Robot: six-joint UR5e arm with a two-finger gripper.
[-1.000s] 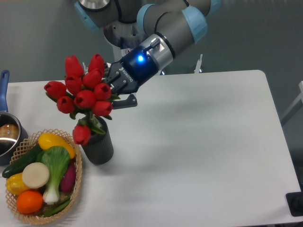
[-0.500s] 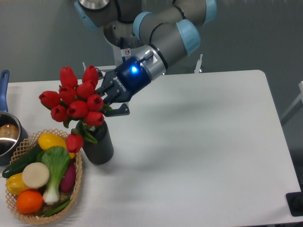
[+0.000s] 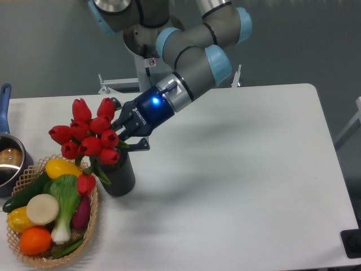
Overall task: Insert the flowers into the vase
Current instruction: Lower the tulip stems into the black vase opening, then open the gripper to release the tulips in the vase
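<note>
One bunch of flowers [image 3: 90, 138], roughly ten red tulip heads on green stems, stands with its stems down in the mouth of the single vase [image 3: 119, 176], a dark grey ribbed cylinder near the left edge of the white table [image 3: 237, 186]. The heads spread wider than the vase and lean toward the left; one head droops over the rim of the wicker basket [image 3: 90, 197] that sits just beside the vase at the front left corner. One gripper [image 3: 127, 129] reaches in from the right, its dark fingers [image 3: 139, 145] at the upper stems right behind the blooms; whether they clamp the stems or stand slightly apart cannot be told, since the tulips hide the contact.

The basket holds one orange, two yellow pieces of produce, one dark green cucumber, one leek, one purple piece and one pale round slice. One steel pot [image 3: 8, 164] with a blue handle rests at the left edge, beyond the basket, partly cut off.

Compared with half a second ago, the bunch is lower in the vase, the drooping head now lies further over the basket, and the gripper has dropped slightly with it.
</note>
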